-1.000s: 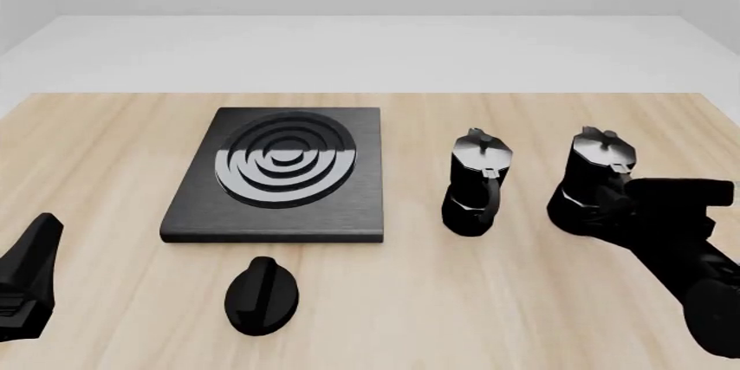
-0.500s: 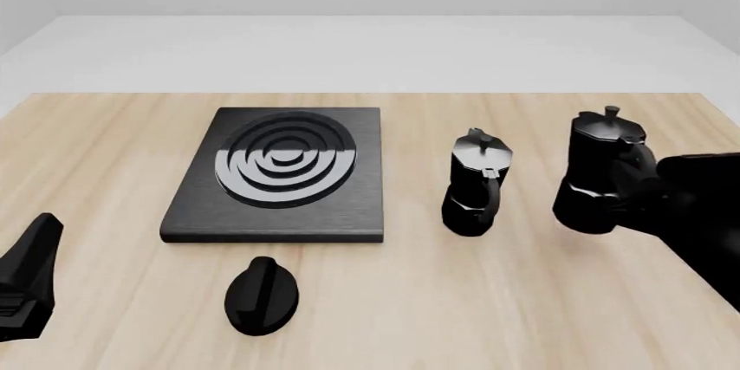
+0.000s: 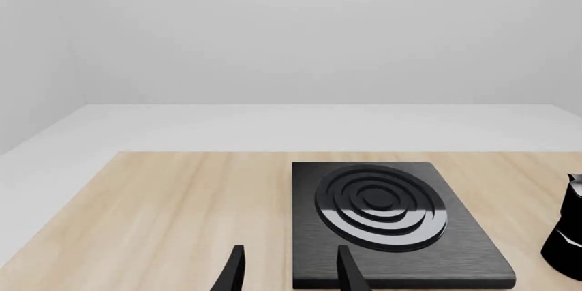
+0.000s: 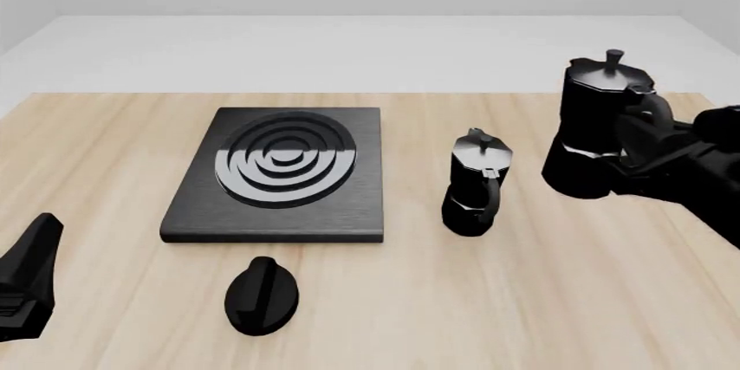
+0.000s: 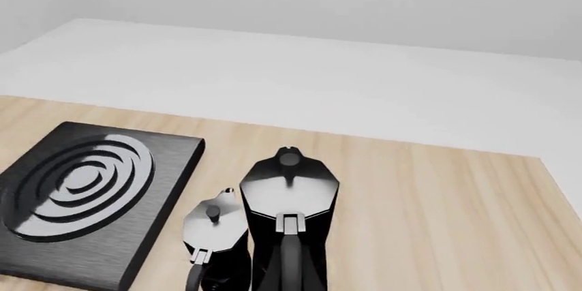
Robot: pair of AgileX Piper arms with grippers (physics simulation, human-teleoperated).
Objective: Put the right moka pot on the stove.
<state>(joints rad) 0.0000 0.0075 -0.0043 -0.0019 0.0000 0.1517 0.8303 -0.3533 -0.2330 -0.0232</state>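
The right gripper (image 4: pixel 647 158) enters the front view from the right edge as a dark mass pressed against the handle side of the right moka pot (image 4: pixel 599 127). Black on black, its fingers cannot be made out separately there, and the right wrist view does not show them either. It appears clamped on the pot, which hangs above the table (image 4: pixel 555 283), upright, with its base clear of the wood. In the right wrist view the pot (image 5: pixel 289 230) fills the lower centre, lid and knob facing the camera, its lower body cut off by the frame edge.

Just beside it, nearer the middle of the table, the slimmer moka pot (image 4: pixel 476 182) stands upright on the wood. Further left lies the stove (image 4: pixel 277 175), flat, with glossy concentric rings, well apart from the lifted pot. A small black oval knob (image 4: pixel 262 295) rests on the table in front of the stove.

The left gripper (image 3: pixel 286 276) shows only two fingertips at the edge of the left wrist view, spread apart around nothing. In the front view it sits low at the left edge, mostly cropped.
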